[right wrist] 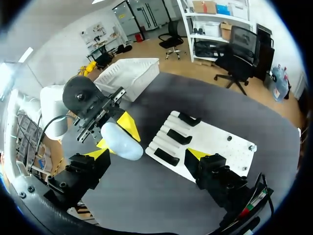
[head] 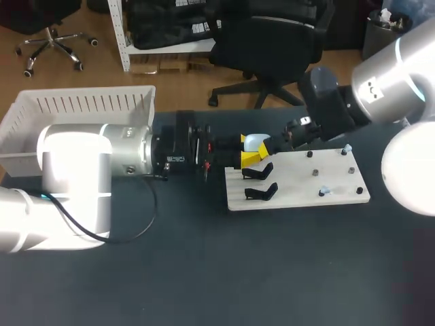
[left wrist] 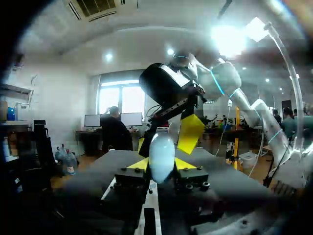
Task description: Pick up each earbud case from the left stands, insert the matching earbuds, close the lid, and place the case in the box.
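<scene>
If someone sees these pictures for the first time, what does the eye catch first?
First the white earbud case, gripped between the yellow tips of the left pincer, near the black stands on the pale board. Next the right pincer, open wide, close in front of it. The white box stands at the table's far left.

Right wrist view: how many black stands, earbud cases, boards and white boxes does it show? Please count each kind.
black stands: 3
earbud case: 1
board: 1
white box: 1
Total: 6
</scene>
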